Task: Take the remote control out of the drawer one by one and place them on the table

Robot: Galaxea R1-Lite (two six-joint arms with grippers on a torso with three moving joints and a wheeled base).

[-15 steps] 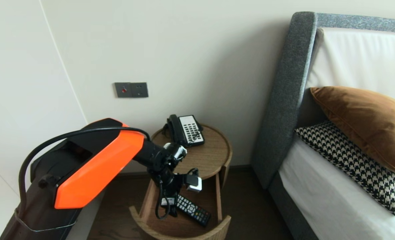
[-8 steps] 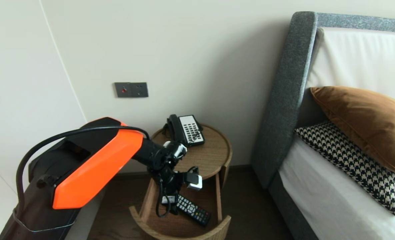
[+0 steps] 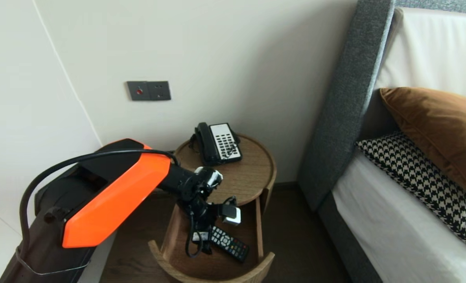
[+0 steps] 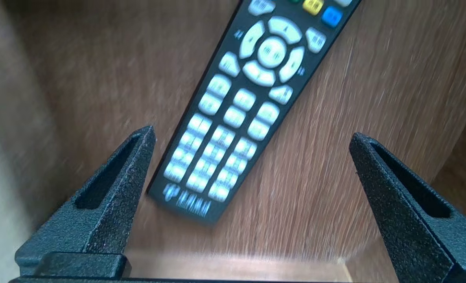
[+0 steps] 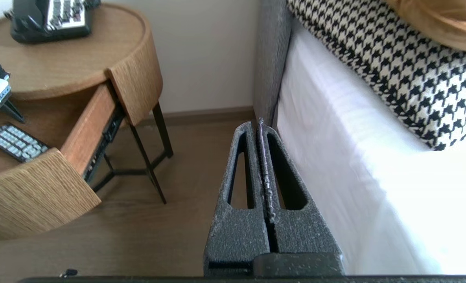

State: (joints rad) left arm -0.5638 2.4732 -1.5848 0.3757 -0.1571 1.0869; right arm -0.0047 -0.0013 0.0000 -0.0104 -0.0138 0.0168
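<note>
Orange arm (image 3: pixel 115 196) down in drawer (image 3: pixel 258 230), left claw (image 4: pixel 252 131) apart over remote (image 3: pixel 233 245); right claw (image 5: pixel 259 125) together.

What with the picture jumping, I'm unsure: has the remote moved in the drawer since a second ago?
No. The remote lies in the same spot against the drawer front; the whole view shifted, so the camera moved.

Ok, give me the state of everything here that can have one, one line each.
Drawer, pulled open.
Remote, lying flat in the drawer, buttons up, not gripped.
Left gripper, open, poised over the remote.
Right gripper, shut, empty, beside the bed.
Telephone, handset on its cradle, on the nightstand top.
</note>
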